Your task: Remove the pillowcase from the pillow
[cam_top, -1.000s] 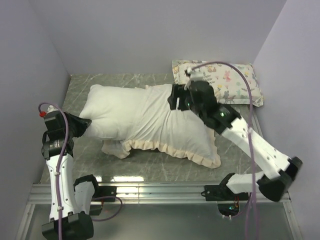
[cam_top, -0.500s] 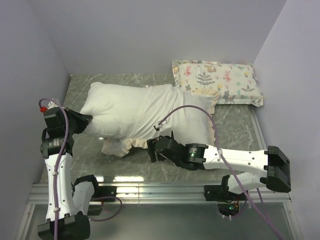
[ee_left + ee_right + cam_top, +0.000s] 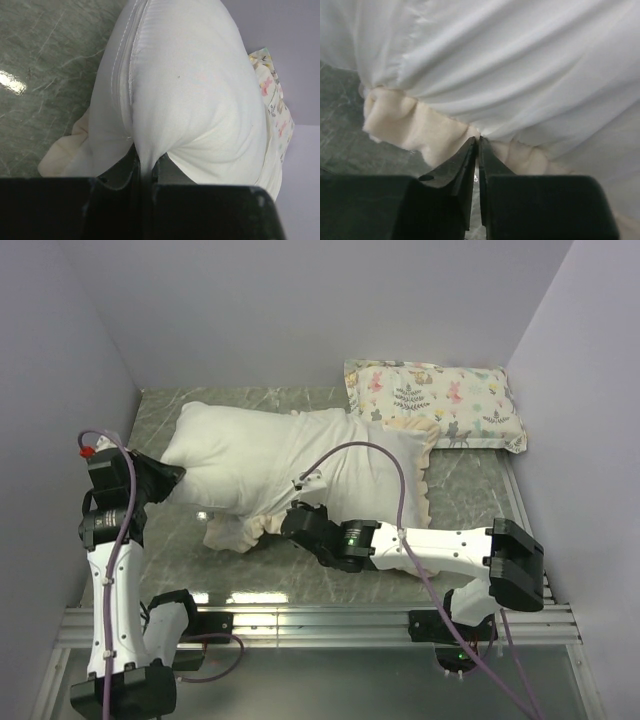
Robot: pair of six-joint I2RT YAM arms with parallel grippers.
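Note:
The plump white pillow [image 3: 215, 452] lies across the table, its left half bare. The pillowcase [image 3: 370, 468] covers its right half, white inside facing out, cream frill [image 3: 240, 533] bunched along the near edge. My left gripper [image 3: 172, 480] is shut on the pillow's left end; in the left wrist view white pillow fabric [image 3: 190, 90] is drawn down between the jaws of the left gripper [image 3: 145, 162]. My right gripper [image 3: 290, 523] is low at the near edge. Its tips [image 3: 479, 142] are shut on the pillowcase where frill [image 3: 415, 125] meets white cloth [image 3: 520, 65], folds converging there.
A smaller animal-and-plant print pillow [image 3: 440, 400] lies at the back right, touching the pillowcase's frill. Grey marble table [image 3: 170, 410] is enclosed by pale walls at left, back and right. A metal rail [image 3: 320, 618] runs along the near edge.
My right arm swung from the back right, over the pillow, down to the near frill edge, and its open jaws shut there. The left arm has barely moved.

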